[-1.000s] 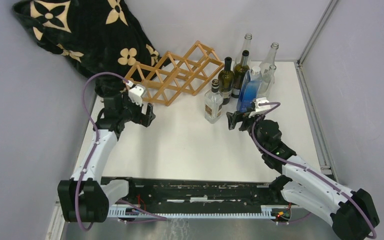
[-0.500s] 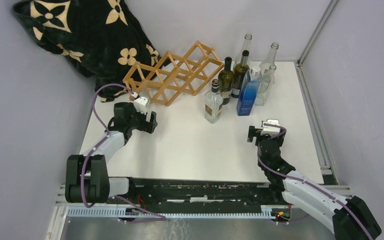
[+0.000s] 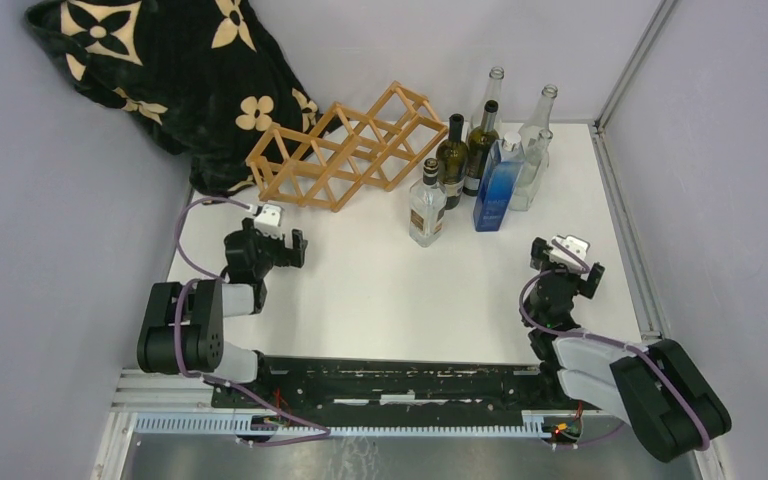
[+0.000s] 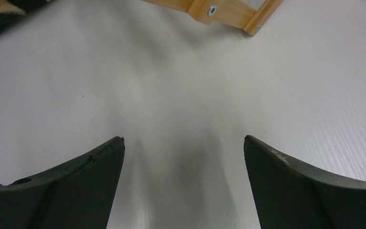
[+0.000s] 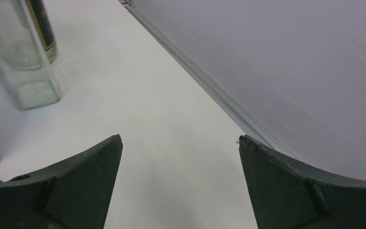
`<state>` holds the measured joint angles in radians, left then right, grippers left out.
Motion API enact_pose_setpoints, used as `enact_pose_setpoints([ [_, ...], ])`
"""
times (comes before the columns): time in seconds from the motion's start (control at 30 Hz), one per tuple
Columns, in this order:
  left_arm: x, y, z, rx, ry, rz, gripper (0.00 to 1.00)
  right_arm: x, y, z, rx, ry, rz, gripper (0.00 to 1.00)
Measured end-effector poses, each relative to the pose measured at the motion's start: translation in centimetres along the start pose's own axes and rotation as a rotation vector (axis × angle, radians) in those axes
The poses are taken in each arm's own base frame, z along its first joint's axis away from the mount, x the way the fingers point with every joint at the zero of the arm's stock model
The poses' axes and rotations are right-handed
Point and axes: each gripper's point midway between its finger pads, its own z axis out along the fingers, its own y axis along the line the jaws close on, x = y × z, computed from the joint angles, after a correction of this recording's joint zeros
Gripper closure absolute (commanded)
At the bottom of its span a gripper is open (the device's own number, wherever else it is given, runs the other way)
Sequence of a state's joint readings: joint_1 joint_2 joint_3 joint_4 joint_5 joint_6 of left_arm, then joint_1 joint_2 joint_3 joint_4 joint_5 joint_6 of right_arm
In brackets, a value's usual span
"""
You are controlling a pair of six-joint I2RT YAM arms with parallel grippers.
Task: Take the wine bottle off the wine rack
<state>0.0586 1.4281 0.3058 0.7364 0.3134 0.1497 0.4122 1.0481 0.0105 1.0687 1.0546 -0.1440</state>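
The light-brown wooden wine rack [image 3: 345,150] stands at the back of the white table; I see no bottle in its cells. Its lower edge shows in the left wrist view [image 4: 219,11]. Two dark wine bottles [image 3: 452,158] [image 3: 480,148] stand upright right of the rack among other bottles. My left gripper [image 3: 270,240] [image 4: 183,143] is open and empty, low over the table in front of the rack's left end. My right gripper [image 3: 564,265] [image 5: 180,140] is open and empty, low over the table at the right, near of the bottles.
A small clear bottle [image 3: 427,205], a blue bottle [image 3: 500,180] and tall clear bottles [image 3: 535,140] [image 5: 21,62] stand with the wine bottles. A black flowered cloth [image 3: 160,70] hangs at the back left. The grey side wall [image 5: 290,71] is close on the right.
Both arms have pulled back toward their bases and folded down. The left gripper moved away from the rack, the right gripper away from the bottles. The bottles and rack have not moved.
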Motion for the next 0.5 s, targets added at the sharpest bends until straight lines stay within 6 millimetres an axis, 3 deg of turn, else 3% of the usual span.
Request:
enact_pose_setpoints([
  [0.17,-0.8,1.3,0.6,-0.063,-0.063,-0.015,0.00,1.0,-1.8,1.2,0.085,0.025,-0.002,0.02],
  [0.3,-2.1,2.4,0.2,-0.130,-0.153,-0.019,0.00,1.7,-2.0,1.6,0.095,0.037,-0.013,0.02],
  [0.43,-0.2,2.3,-0.7,-0.170,-0.141,-0.040,0.00,2.0,-1.5,1.9,0.077,0.034,-0.009,0.02],
  [0.5,-0.2,2.5,-0.7,-0.186,-0.142,-0.044,0.00,1.9,-0.9,2.0,0.049,0.027,-0.009,0.02],
])
